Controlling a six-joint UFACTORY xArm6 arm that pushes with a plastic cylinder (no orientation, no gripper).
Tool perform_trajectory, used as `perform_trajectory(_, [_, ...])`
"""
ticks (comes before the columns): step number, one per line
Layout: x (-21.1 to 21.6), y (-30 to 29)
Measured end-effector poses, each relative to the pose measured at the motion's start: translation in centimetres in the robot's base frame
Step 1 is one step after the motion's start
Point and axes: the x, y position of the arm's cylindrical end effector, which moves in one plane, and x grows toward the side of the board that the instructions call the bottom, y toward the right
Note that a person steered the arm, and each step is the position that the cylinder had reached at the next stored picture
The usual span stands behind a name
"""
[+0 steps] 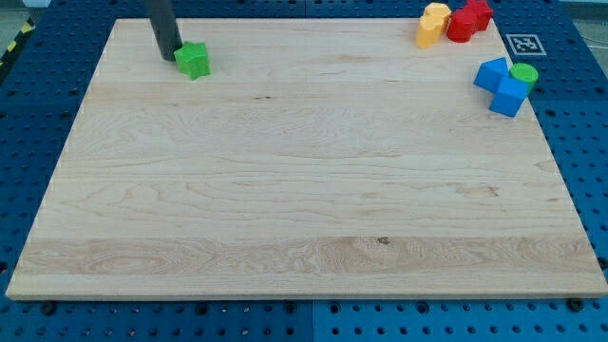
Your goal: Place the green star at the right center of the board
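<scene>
The green star point(194, 60) lies on the wooden board point(304, 190) near the view's top left. My tip point(168, 56) stands just to the star's left, touching or nearly touching its upper left edge. The rod rises from there out of the view's top.
At the view's top right corner sit yellow blocks point(432, 24) and red blocks point(469, 19) side by side. Lower on the right edge are two blue blocks point(501, 84) with a green cylinder point(523, 74) next to them. A marker tag point(522, 44) lies off the board.
</scene>
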Motion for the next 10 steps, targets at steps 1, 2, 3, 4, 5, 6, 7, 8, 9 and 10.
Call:
perform_trajectory(1, [2.4, 0.0])
perform_trajectory(2, [4.4, 0.2])
perform_trajectory(3, [5.6, 0.9])
perform_trajectory(4, [5.7, 2.6])
perform_trajectory(5, [5.2, 2.7])
perform_trajectory(6, [5.2, 2.3])
perform_trajectory(7, [5.2, -0.8])
perform_trajectory(8, [5.2, -4.1])
perform_trajectory(9, [4.0, -4.1])
perform_trajectory(10, [1.2, -1.0])
